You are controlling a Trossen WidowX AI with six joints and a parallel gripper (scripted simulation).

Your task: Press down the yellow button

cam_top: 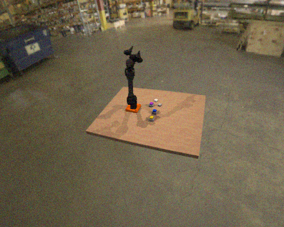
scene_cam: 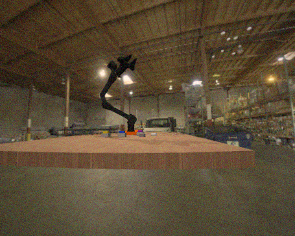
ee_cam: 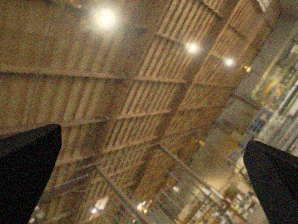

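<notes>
The yellow button (cam_top: pixel 151 117) (scene_cam: pixel 105 131) sits on a grey base on the wooden board, nearest the front of the coloured pieces in the top view. My gripper (cam_top: pixel 135 50) (scene_cam: pixel 133 58) (ee_cam: pixel 157 143) is open and empty. It is raised high above the orange arm base, well away from the yellow button, with its fingers pointing upward. The wrist view shows both black fingers wide apart against the ceiling, with no button in sight.
A blue button (cam_top: pixel 155 110) (scene_cam: pixel 122 131) is just behind the yellow one, with a purple button (cam_top: pixel 151 103) (scene_cam: pixel 140 131) farther back. A white block (cam_top: pixel 156 100) and a small grey block (cam_top: pixel 160 105) lie near the purple button. All are on the wooden board (cam_top: pixel 178 134) (scene_cam: pixel 172 160).
</notes>
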